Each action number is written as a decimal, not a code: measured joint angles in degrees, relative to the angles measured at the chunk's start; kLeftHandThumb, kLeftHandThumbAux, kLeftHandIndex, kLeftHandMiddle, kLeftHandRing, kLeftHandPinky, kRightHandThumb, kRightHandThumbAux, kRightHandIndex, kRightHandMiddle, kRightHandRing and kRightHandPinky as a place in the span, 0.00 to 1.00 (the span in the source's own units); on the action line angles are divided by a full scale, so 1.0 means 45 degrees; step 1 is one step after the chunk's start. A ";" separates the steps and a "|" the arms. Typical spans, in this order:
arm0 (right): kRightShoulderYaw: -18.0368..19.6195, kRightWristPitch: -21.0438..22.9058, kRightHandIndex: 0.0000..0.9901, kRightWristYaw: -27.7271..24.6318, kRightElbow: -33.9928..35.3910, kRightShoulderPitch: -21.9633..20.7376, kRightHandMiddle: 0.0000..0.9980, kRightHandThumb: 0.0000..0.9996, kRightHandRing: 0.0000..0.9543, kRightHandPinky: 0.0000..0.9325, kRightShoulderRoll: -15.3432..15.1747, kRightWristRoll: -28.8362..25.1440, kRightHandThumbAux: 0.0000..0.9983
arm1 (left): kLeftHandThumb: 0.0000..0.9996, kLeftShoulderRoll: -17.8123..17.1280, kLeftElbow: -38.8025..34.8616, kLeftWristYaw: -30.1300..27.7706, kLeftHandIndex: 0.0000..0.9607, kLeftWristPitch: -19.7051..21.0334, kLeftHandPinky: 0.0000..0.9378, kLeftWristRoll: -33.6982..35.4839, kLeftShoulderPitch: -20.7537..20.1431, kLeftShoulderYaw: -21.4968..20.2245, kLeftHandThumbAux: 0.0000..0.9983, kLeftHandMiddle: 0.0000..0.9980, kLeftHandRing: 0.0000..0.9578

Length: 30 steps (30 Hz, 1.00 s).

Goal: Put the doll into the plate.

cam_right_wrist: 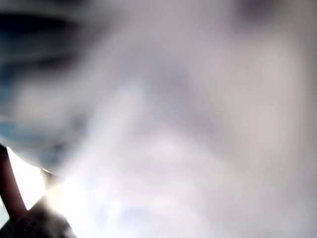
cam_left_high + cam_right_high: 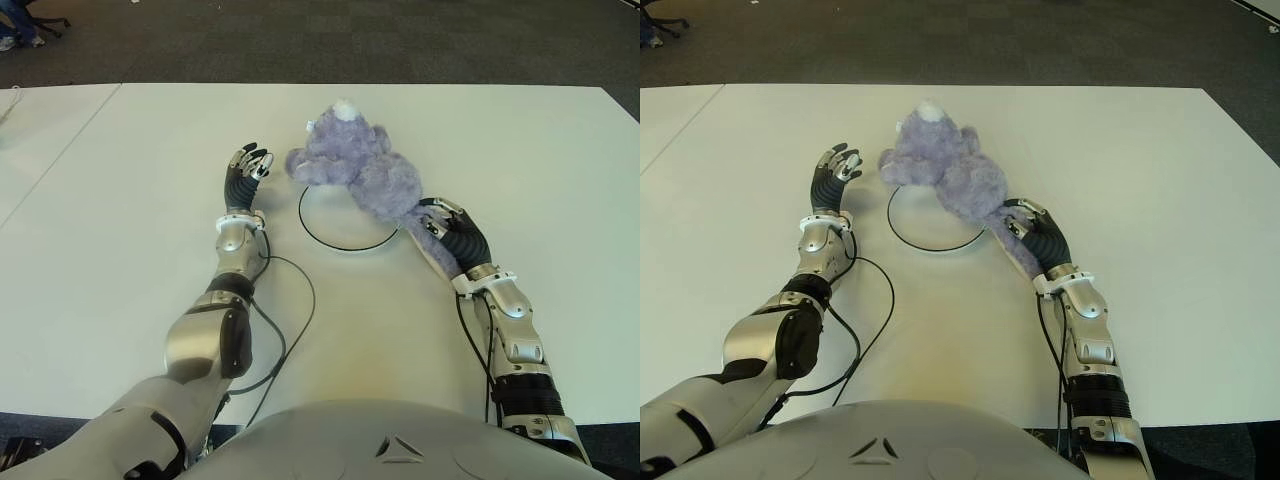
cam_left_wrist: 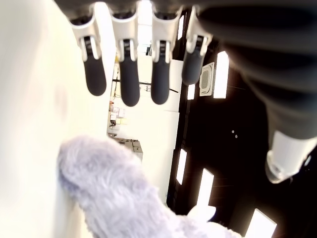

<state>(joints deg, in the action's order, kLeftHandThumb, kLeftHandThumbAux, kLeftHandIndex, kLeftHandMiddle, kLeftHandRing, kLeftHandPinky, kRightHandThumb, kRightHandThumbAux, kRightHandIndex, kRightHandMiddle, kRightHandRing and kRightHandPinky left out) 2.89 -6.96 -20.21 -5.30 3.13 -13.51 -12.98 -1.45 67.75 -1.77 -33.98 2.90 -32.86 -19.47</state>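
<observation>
A purple plush doll [image 2: 365, 165] lies across the far and right rim of the round white plate [image 2: 312, 232], which has a thin black edge. Its head points away from me and its lower end trails off the plate to the right. My right hand [image 2: 447, 225] sits at that lower end with its fingers curled into the fur; the right wrist view is filled by blurred purple fur [image 1: 198, 124]. My left hand [image 2: 248, 163] stands just left of the plate, fingers [image 3: 130, 74] stretched out and holding nothing, with the doll's limb [image 3: 114, 188] close by.
The white table [image 2: 120, 200] stretches wide on both sides. A black cable [image 2: 300, 300] loops over it from my left forearm. Beyond the far edge is dark carpet [image 2: 350, 40], with a chair base [image 2: 20, 25] at the far left.
</observation>
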 measured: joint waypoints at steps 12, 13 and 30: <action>-0.0449 0.0032 0.44 -0.0872 -0.0004 0.0079 0.81 0.69 0.88 0.90 -0.0441 0.0107 0.73 | 0.00 0.0000 0.0000 0.0000 0.23 0.0001 0.31 0.0002 0.0000 -0.0009 0.59 0.28 0.31; -0.0474 0.0032 0.44 -0.0884 -0.0004 0.0080 0.81 0.69 0.88 0.90 -0.0470 0.0117 0.73 | 0.00 0.0000 0.0000 0.0000 0.23 0.0001 0.31 0.0002 0.0001 -0.0008 0.59 0.28 0.31; -0.1136 -0.0394 0.44 -0.0867 0.0581 0.0546 0.85 0.69 0.90 0.92 -0.0619 0.0918 0.73 | 0.00 0.0000 0.0000 0.0000 0.23 0.0001 0.33 -0.0002 0.0000 0.0006 0.58 0.29 0.32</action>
<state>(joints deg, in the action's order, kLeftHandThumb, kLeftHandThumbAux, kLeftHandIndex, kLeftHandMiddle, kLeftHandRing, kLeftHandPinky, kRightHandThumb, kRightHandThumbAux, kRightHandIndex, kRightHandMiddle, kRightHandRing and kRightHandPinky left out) -2.22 -8.74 -24.11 -2.69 5.59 -16.30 -8.85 -1.45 67.75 -1.77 -33.97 2.89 -32.86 -19.44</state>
